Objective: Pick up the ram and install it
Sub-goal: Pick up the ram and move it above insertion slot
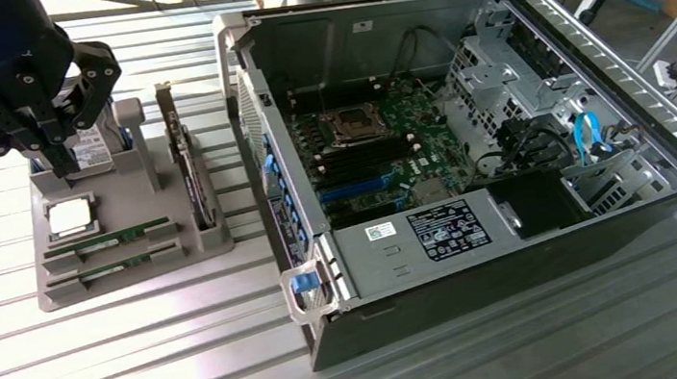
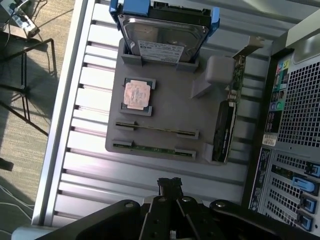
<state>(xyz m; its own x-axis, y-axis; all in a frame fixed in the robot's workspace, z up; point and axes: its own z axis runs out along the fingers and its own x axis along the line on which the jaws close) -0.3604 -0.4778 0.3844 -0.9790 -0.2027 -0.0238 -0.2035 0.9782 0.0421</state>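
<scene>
The gripper [image 1: 56, 162] hangs above the grey holder [image 1: 135, 214], a matte black cluster of linkages. In the wrist view its slim fingertips [image 2: 169, 184] are pressed together with nothing between them, so it is closed and empty, touching nothing.

The holder [image 2: 170, 107] is a blocky moulded plastic slab with raised rests, sitting on a table [image 1: 113, 353] of ribbed, shiny aluminium slats. The ram waits there as two thin green strips standing on edge, each with its ends caught in small notched blocks. The inner ram stick [image 1: 105, 240] [image 2: 155, 129] lies just beside the CPU [image 1: 70, 216] [image 2: 135, 93], a flat square of dull metal in a shallow pocket. The outer ram stick [image 1: 100, 269] [image 2: 152, 149] runs parallel along the holder's edge. The sticks stand near each other but apart, with bare grey plastic between them.

At the far end a hard drive [image 2: 165, 32], with a brushed steel face and blue side rails, leans in its cradle. An expansion card [image 1: 187, 160] [image 2: 222, 132] stands upright along the side of the holder nearest the computer case [image 1: 357, 27].

The case lies on its side with the panel off, its sheet-metal walls forming a deep box. Inside, the green motherboard [image 1: 379, 146] carries rows of long black and blue slots [image 1: 368, 162], with drive cages and cables crowding the exterior view's right. Open slatted table lies between holder and case.
</scene>
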